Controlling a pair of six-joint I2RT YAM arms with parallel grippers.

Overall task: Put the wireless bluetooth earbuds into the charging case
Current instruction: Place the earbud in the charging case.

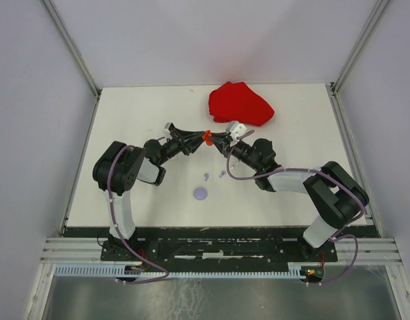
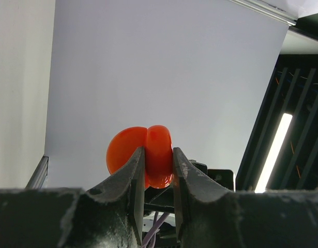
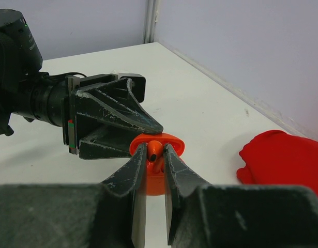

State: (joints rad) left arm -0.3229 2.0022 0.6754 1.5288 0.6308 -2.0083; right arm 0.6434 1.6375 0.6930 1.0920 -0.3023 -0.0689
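Currently the left pincer [image 2: 159,155] is clamped on the open red charging case [image 2: 126,150], which hangs in the air above the tabletop [image 1: 145,107]. The right pincer [image 3: 154,156] is pinched on a red earbud [image 3: 153,146], dark tip up, at the mouth of the case. Whether the earbud is seated cannot be told. Two lilac earbuds [image 1: 207,176] and a round lilac case [image 1: 201,193] lie on the tabletop nearer the arm bases.

Likely faults:
- Stem out of line with its well — the earbud would jam or tilt.
- Excess push — the case may twist in the left grip.
- Early release — the earbud would drop to the tabletop.
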